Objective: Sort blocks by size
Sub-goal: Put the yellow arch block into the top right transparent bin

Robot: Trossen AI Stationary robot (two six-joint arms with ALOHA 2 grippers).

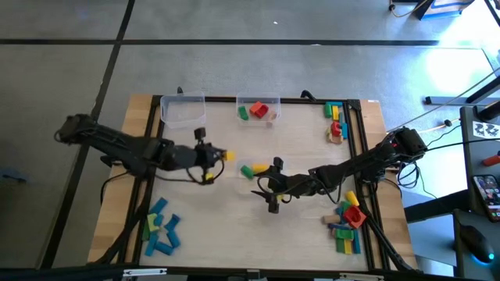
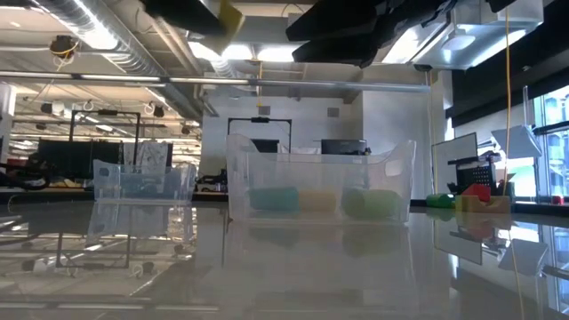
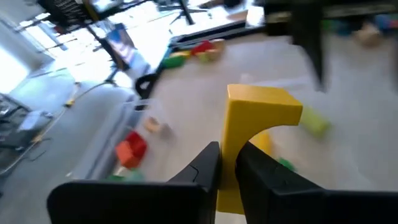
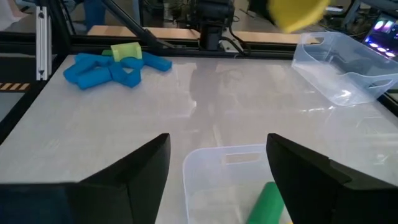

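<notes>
A yellow arch-shaped block (image 3: pixel 261 112) hangs in the air over the table's middle left, with my left gripper (image 3: pixel 227 152) shut on it; the high view shows that gripper (image 1: pixel 219 156) too. My right gripper (image 4: pixel 217 146) stands open above the near end of a clear tub (image 4: pixel 230 165) at the table's middle. A green block (image 4: pixel 270 199) lies in this tub, and the low view shows teal, yellow and green blocks (image 2: pixel 316 200) resting on its floor. The right gripper touches nothing. My left gripper pinches the yellow block's one end (image 3: pixel 231 140) between its two fingers. The rest of the block sticks out past the fingertips. The fingers come from the table's left, slanting a little downward. The block is lifted clear of the table.
An empty clear tub (image 1: pixel 182 109) and a tub with red and green blocks (image 1: pixel 258 109) stand at the far edge. Blue blocks (image 1: pixel 160 230) lie near left, mixed blocks (image 1: pixel 348 222) near right, and more blocks (image 1: pixel 336 121) far right.
</notes>
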